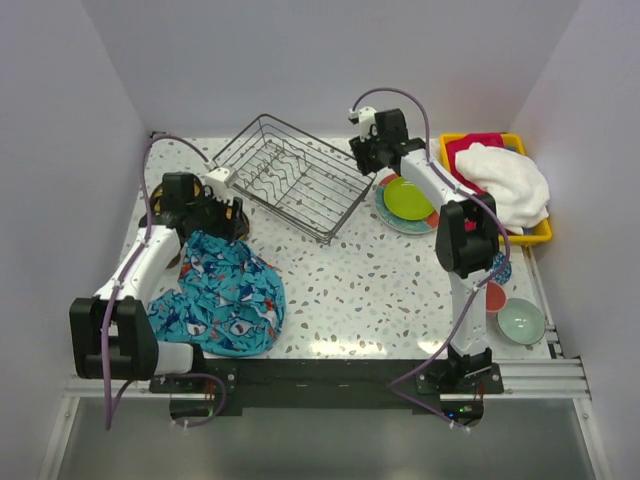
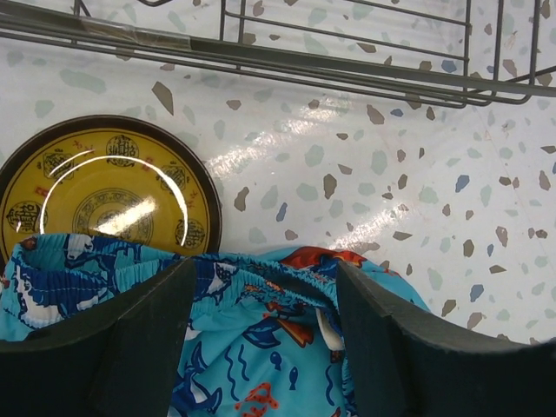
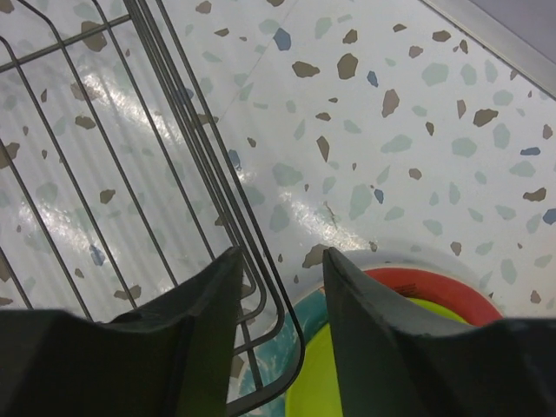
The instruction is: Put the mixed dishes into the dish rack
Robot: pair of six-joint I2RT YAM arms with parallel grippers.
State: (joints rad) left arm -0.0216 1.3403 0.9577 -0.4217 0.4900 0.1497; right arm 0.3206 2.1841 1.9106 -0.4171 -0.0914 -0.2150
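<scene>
Speckled tabletop [image 1: 400, 290], dish rack [image 1: 290, 175] at 12 o'clock. Left end effector [image 2: 265, 278] gapes beside the yellow plate [image 2: 104, 195] at 9; right end effector [image 3: 280, 261], apart too, beside the lime-green plate [image 1: 408, 198] at 2 — stiff, glossy, likely slippery; I'd pinch rims.

The dark grey wire dish rack [image 1: 290, 180] was thin metal with a dull sheen. The speckled terrazzo counter [image 1: 390, 280] shone smooth and glossy. The round yellow-olive patterned plate [image 2: 104, 187] was glazed and mirror-bright. The blue fish-print cloth [image 2: 261, 347] looked soft, matt, wrinkled. The fingers [image 2: 130, 347] of my left gripper [image 2: 265, 268] were matt black plastic.
</scene>
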